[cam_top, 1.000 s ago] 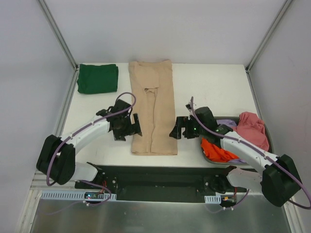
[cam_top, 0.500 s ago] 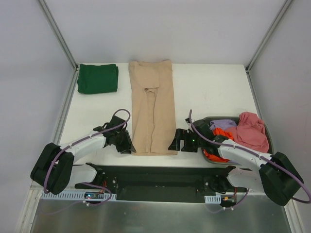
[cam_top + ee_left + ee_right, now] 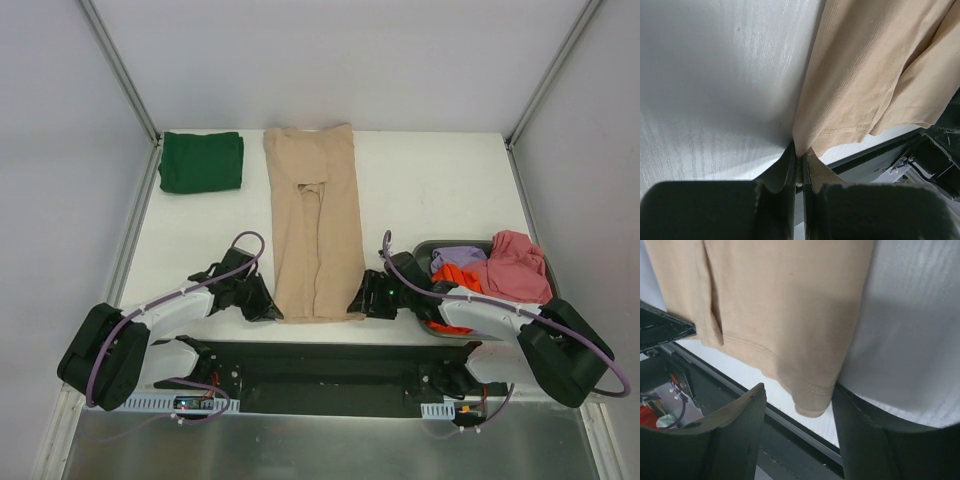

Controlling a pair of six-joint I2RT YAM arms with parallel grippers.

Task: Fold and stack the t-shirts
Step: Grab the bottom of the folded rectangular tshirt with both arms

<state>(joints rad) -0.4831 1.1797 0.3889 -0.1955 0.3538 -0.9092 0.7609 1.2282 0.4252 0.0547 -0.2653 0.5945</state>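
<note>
A long beige t-shirt (image 3: 312,225), folded lengthwise, lies down the middle of the table. My left gripper (image 3: 265,305) is at its near left corner. In the left wrist view the left gripper (image 3: 800,154) is shut on the hem corner of the beige t-shirt (image 3: 870,65). My right gripper (image 3: 362,298) is at the near right corner. In the right wrist view the right gripper (image 3: 799,390) is open, its jaws apart on either side of the hem corner of the beige shirt (image 3: 780,305). A folded dark green t-shirt (image 3: 200,162) lies at the far left.
A grey tub (image 3: 425,250) at the near right holds a pink shirt (image 3: 515,265), a lilac one (image 3: 458,257) and an orange-red one (image 3: 458,275). The table's near edge and the black base rail (image 3: 320,365) run just on the near side of both grippers.
Both arms slid toward the near edge, to the beige shirt's bottom corners. The left gripper closed on its corner. The right jaws narrowed around theirs.
</note>
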